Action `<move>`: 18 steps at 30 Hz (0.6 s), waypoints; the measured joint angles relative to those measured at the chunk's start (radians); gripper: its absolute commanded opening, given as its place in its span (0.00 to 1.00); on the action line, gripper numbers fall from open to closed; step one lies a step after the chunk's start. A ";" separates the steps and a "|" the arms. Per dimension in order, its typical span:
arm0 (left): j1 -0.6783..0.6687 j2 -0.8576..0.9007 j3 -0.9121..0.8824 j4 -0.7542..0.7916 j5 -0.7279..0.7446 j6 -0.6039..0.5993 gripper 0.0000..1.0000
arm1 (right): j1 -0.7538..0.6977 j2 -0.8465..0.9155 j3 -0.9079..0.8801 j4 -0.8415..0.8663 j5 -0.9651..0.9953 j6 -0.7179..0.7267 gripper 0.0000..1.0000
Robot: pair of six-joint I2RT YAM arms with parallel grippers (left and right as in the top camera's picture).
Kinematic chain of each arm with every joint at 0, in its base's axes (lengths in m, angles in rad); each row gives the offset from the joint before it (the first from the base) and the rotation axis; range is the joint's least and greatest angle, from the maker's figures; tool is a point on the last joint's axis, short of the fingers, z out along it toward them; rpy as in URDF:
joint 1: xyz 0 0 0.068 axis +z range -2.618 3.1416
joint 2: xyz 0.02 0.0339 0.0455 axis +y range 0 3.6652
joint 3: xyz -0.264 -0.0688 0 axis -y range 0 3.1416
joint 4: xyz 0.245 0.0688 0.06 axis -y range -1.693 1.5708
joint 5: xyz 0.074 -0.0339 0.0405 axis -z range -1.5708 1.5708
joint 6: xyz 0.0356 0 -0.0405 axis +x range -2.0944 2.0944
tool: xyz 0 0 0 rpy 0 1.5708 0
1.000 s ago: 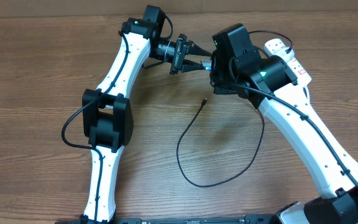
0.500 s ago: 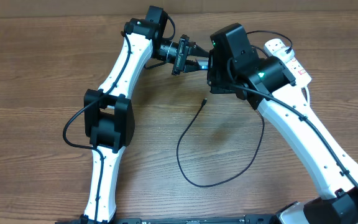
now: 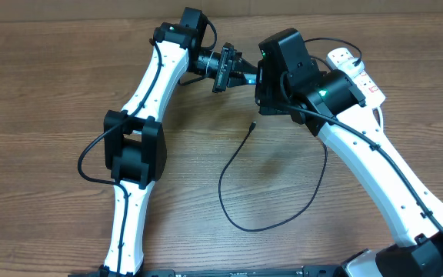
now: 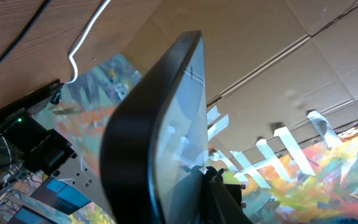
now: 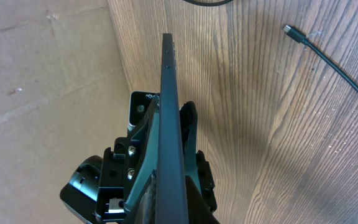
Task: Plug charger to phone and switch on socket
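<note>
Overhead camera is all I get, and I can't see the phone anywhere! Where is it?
Observer: It's hidden from you. The right wrist view shows the phone edge-on, a thin dark strip.
Operator: Is something holding it?
Observer: Yes. Black fingers press on both of its flat sides. They look like the left gripper's.
Operator: Is the charger in yet?
Observer: No. In the right wrist view the phone's far end is bare, and the charger tip lies apart from it on the table.
</note>
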 measured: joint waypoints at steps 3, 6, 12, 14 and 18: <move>0.000 0.000 0.000 0.000 0.003 0.000 0.11 | 0.001 0.000 0.000 -0.005 -0.003 0.001 0.22; 0.000 0.000 0.000 0.001 0.003 -0.001 0.04 | 0.010 0.000 0.000 -0.005 -0.014 0.002 0.36; 0.000 0.000 0.000 0.004 0.002 0.000 0.04 | 0.033 0.000 0.000 -0.004 -0.030 -0.018 0.58; 0.000 0.000 0.000 0.004 -0.006 0.001 0.04 | 0.032 0.000 0.000 0.017 -0.031 -0.072 0.66; 0.000 0.000 0.000 0.004 -0.033 0.008 0.04 | 0.018 -0.002 0.002 0.079 -0.031 -0.247 0.75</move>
